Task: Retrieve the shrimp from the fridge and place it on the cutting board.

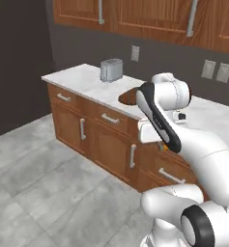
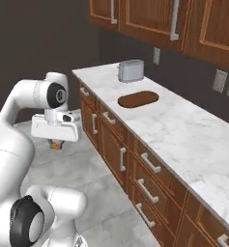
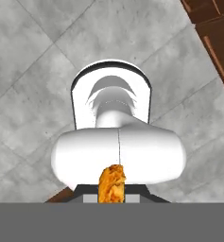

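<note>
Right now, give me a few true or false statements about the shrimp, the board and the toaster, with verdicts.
1. The jaws hold the shrimp. True.
2. The shrimp lies on the board. False: it is in the gripper, out over the floor, off the counter.
3. The toaster stands on the counter beyond the board. True.
4. The board is a pale round plate. False: it is a dark brown oval slab.
5. A plate sits on the board. False: the board is bare.
</note>
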